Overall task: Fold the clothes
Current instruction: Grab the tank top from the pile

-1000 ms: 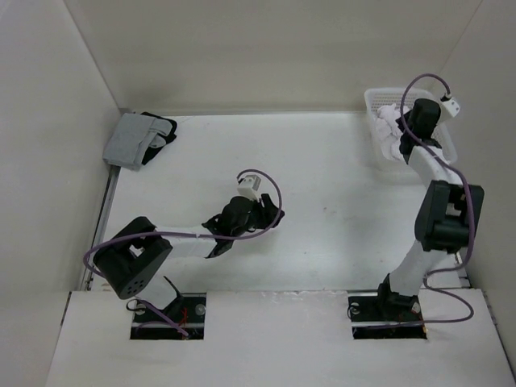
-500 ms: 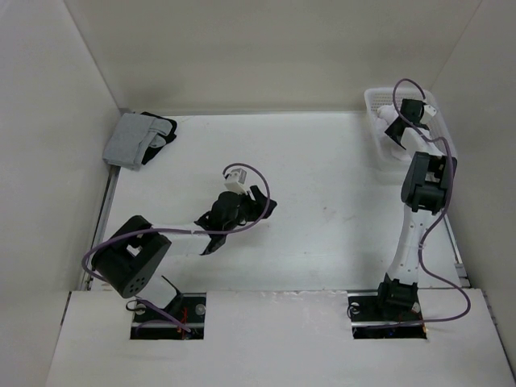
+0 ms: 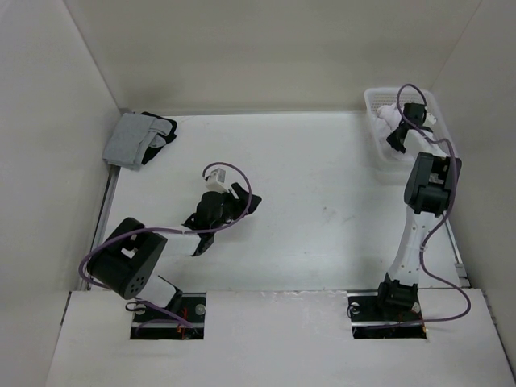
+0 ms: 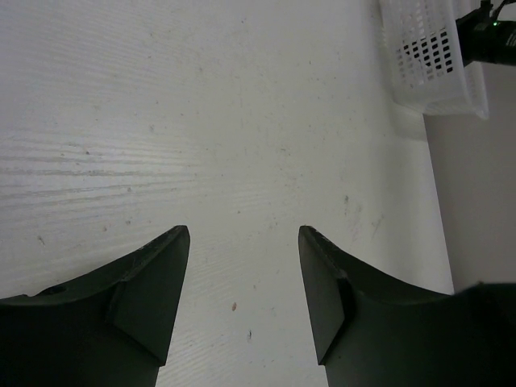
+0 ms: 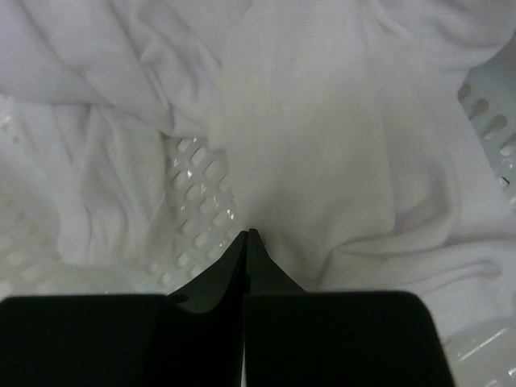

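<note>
A grey-and-black garment bundle lies at the far left corner of the table. The left end effector hovers over bare table left of centre, its fingers spread with nothing between them. At the far right, a white mesh basket holds the clothes, crumpled white fabric. The right end effector reaches down into the basket. Its fingers are pressed together, with the tips at a fold of the fabric. Whether any cloth is caught cannot be told.
</note>
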Controlling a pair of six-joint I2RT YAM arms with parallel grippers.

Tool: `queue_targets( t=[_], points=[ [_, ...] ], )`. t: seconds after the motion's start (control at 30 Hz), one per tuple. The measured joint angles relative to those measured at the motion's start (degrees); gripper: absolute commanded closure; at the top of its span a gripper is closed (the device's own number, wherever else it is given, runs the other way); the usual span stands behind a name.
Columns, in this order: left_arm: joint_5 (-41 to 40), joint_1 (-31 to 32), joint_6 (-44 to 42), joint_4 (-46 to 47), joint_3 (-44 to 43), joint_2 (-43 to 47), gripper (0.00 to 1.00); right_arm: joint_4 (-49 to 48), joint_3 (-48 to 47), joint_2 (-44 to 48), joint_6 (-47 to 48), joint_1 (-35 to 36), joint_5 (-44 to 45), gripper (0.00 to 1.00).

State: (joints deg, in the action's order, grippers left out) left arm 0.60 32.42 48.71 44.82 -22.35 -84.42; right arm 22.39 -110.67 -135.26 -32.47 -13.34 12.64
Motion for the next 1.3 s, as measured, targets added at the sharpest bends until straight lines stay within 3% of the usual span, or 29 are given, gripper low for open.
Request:
queue_targets(
  t=[0.17, 0.4, 0.5, 0.67, 0.87, 0.97, 1.07, 1.1, 1.3],
  points=[
    [0.20, 0.00, 0.61, 0.52, 0.00, 0.00, 0.46, -6.73, 10.45, 15.13, -1.51, 0.00, -1.81, 1.00],
    [0.98, 0.00, 1.31, 1.66, 0.00, 0.00, 0.46, -18.78, 10.80, 38.97, -1.57, 1.51, -3.43, 0.99],
    [1.16, 0.00, 1.33, 1.92, 0.00, 0.00, 0.46, -21.16, 10.80, 42.58, -0.90, 2.60, -3.45, 0.90],
    [1.25, -0.02, 1.68, 2.14, 0.04, 0.00, 0.45, -21.62, 11.67, 33.64, 0.20, 1.09, -3.50, 0.62],
    [1.40, -0.04, 1.70, 2.16, 0.22, -0.02, 0.45, -14.97, 10.16, 13.35, 1.46, -3.78, -4.22, 0.41],
    [1.44, -0.17, 1.90, 2.56, 0.22, -0.37, 0.45, -8.46, 2.54, 4.35, 2.78, -5.46, -4.37, 0.33],
    [1.66, -0.44, 2.21, 2.91, 0.22, -0.90, 0.45, -3.96, -5.84, -1.84, 3.32, -5.77, -4.76, 0.33],
    [1.68, -0.59, 2.38, 3.08, 0.22, -1.20, 0.45, -3.10, -8.85, -3.96, 3.50, -5.75, -5.11, 0.44],
    [3.23, -3.10, 4.17, 5.07, 1.11, -1.57, 0.45, 4.20, -16.55, -8.48, 3.32, -5.27, -5.66, 0.45]
  ],
)
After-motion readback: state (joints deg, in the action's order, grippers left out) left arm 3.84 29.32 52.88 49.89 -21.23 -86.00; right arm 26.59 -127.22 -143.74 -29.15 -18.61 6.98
